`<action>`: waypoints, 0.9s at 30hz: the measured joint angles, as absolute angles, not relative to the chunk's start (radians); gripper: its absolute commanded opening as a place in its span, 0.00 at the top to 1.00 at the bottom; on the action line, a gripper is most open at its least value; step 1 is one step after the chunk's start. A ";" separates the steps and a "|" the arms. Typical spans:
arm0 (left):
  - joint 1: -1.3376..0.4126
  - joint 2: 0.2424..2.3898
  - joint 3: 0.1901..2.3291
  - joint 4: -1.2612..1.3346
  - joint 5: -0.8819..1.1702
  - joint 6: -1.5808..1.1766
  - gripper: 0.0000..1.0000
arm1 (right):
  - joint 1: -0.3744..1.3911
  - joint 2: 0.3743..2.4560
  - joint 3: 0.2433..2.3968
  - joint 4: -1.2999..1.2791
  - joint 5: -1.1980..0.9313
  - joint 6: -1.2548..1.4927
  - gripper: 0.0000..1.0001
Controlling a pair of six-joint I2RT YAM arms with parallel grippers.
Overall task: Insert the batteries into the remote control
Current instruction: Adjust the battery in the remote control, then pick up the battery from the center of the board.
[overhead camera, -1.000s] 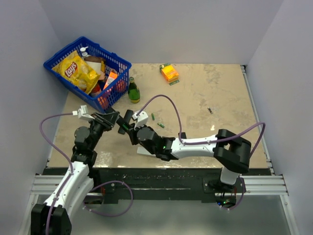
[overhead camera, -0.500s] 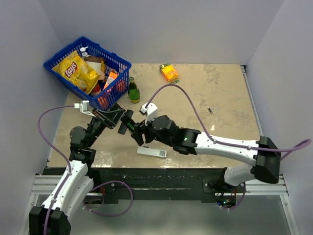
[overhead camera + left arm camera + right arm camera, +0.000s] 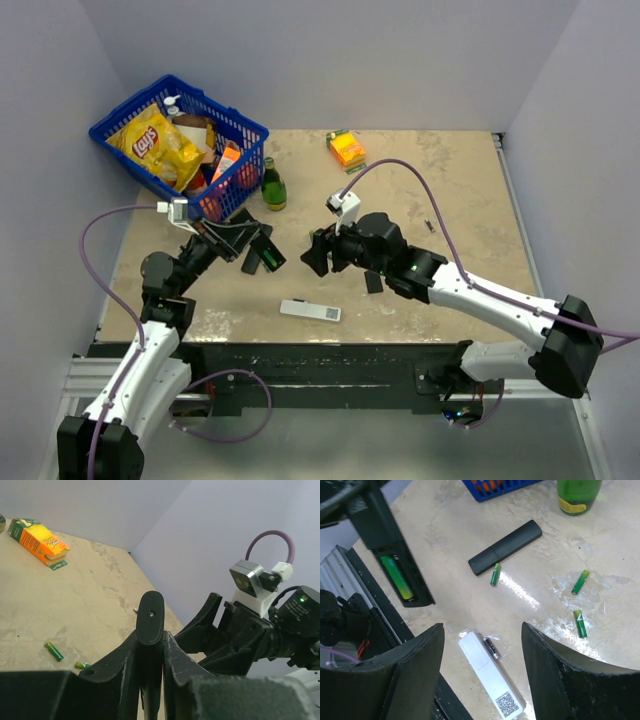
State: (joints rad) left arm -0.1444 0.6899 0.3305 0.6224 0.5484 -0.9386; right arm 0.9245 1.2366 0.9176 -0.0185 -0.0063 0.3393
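1. Right gripper (image 3: 315, 252) has backed off rightward from the remote, jaws spread and empty.
2. Left gripper (image 3: 247, 242) pinches the remote control (image 3: 395, 555) aloft, left of centre, with a seated battery (image 3: 397, 576) inside.
3. Likely next: fetch a loose battery (image 3: 495, 574).

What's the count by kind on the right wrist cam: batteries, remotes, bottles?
Green batteries: 4 (3 loose, 1 in the remote control)
Remotes: 3 (remote control, white remote, black remote)
Green bottle: 1
Total: 8
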 measured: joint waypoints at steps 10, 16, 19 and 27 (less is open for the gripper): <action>-0.144 0.694 0.512 0.325 0.522 -0.785 1.00 | 0.835 1.384 0.921 -0.097 -0.006 0.303 0.40; -0.144 0.728 0.680 0.090 0.484 -0.622 1.00 | 0.783 1.559 0.983 -0.208 0.058 0.246 0.49; -0.144 0.754 0.724 -0.008 0.450 -0.538 1.00 | 0.765 1.624 1.027 -0.255 0.089 0.218 0.51; -0.136 0.757 0.687 -0.119 0.400 -0.425 1.00 | 0.747 1.737 1.137 -0.304 0.091 0.162 0.53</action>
State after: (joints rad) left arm -0.1356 0.7570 0.6872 -0.1188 0.3996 -0.4248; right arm 0.7467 1.7367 1.1366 -0.3038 0.0910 0.1623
